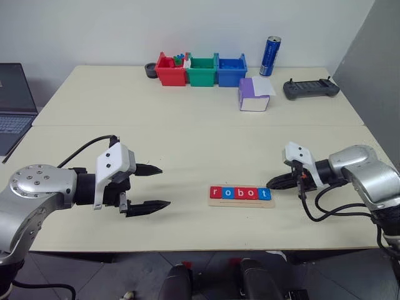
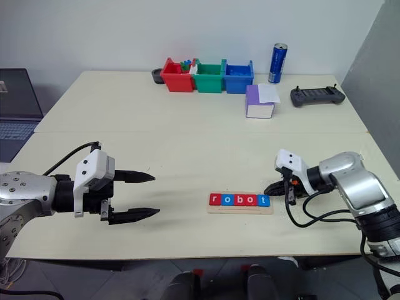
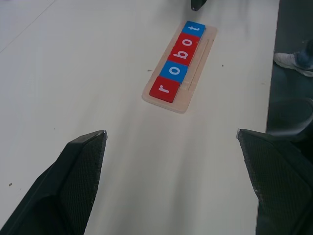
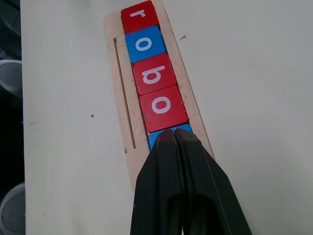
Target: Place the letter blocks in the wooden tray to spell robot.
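The word looks finished: 5 letter blocks [image 1: 240, 193] lie in a row on the wooden tray [image 1: 242, 204], reading r, o, b, o, t from left to right, coloured red, blue, red, red, blue. The tray sits near the front edge of the table [image 1: 187, 125], right of centre, with its narrow groove showing on the near side of the tiles.

The right gripper [image 1: 273, 182] has its 2 fingers pressed together and holds nothing; its tip sits at the right end of the row, over or against the blue t block [image 1: 264, 194]. In the right wrist view the closed fingers [image 4: 183, 161] cover most of that tile, so whether they touch it cannot be told. My guess is that only a small nudge to square the last tile may be left, if anything.

The left gripper [image 1: 150, 186] hovers well to the left of the tray, jaws spread wide and empty.

Along the far edge stand red, green and blue bins [image 1: 200, 70], a blue can [image 1: 270, 56], a purple-and-white box [image 1: 253, 95] and a dark controller [image 1: 310, 88]. A laptop [image 1: 12, 103] sits at the far left. All are well apart from the tray, and nothing blocks either arm.
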`<action>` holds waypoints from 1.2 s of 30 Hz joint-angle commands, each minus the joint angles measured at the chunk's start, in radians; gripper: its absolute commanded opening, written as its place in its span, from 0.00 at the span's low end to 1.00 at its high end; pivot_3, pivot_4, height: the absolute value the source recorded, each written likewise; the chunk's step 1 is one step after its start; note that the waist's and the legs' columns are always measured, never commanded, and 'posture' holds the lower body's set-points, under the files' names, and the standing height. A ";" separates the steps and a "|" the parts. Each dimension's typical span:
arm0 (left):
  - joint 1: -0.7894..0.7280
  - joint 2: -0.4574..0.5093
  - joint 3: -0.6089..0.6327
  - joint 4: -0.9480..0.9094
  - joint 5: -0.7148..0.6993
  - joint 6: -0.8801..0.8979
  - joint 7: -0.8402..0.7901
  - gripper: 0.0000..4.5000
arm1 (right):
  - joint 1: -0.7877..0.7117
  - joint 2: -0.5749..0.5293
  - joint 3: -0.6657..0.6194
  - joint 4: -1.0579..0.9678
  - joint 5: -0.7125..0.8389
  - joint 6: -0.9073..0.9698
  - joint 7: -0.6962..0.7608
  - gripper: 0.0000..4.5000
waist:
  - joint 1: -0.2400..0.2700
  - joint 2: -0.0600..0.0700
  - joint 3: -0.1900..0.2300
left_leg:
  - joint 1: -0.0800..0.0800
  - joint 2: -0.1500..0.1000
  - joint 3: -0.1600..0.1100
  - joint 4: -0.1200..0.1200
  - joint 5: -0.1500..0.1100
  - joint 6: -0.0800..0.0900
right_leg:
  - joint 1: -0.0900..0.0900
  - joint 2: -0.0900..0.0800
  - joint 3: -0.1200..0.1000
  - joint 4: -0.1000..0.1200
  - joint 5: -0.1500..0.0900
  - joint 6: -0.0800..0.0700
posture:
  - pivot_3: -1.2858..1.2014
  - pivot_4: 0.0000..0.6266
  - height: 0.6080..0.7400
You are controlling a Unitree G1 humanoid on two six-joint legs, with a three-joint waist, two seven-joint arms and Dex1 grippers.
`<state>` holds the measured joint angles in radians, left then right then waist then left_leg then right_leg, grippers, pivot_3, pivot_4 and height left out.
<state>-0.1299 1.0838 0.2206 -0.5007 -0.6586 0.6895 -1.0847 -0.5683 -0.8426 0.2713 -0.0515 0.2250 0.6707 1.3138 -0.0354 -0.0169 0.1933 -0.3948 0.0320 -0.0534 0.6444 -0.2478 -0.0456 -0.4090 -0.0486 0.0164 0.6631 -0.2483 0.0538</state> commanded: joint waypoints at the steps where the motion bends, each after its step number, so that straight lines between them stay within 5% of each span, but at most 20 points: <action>1: -0.009 0.000 0.002 -0.012 -0.001 -0.013 -0.006 1.00 | 0.009 -0.004 0.023 0.004 -0.023 -0.028 -0.004 0.01 | 0.002 0.000 0.000 | 0.000 0.000 0.000 0.000 0.000 0.000 | 0.000 0.000 0.000 0.000 0.000 0.000 | 0.52 0.24 1.00; 15: -0.010 -0.006 -0.006 0.002 0.005 -0.028 -0.009 1.00 | -0.026 -0.016 -0.033 -0.015 0.009 -0.053 0.006 0.01 | 0.003 0.000 0.000 | -0.001 0.000 0.000 0.000 0.000 0.000 | 0.000 0.000 0.000 0.000 0.000 0.000 | 0.52 0.24 1.00; 28: -0.023 -0.005 -0.011 0.010 0.013 -0.030 -0.017 1.00 | 0.011 0.048 0.049 0.143 -0.098 -0.169 -0.042 0.01 | 0.002 -0.001 0.000 | 0.000 0.000 0.000 0.000 0.000 0.000 | 0.000 0.000 0.000 0.000 0.000 0.000 | 0.52 0.24 1.00; 36: -0.015 -0.003 0.015 0.013 0.007 -0.027 -0.014 1.00 | -0.068 -0.013 -0.204 -0.021 0.114 -0.079 -0.013 0.01 | 0.003 0.000 0.000 | 0.000 0.000 0.000 0.000 0.000 0.000 | 0.000 0.000 0.000 0.001 0.000 0.000 | 0.52 0.24 1.00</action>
<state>-0.1416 1.0756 0.2024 -0.4781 -0.6481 0.6709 -1.1004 -0.6238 -0.8296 0.1251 -0.0293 0.2998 0.5730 1.2884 -0.0325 -0.0168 0.1933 -0.3952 0.0320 -0.0537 0.6445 -0.2477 -0.0456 -0.4091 -0.0486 0.0162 0.6634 -0.2480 0.0540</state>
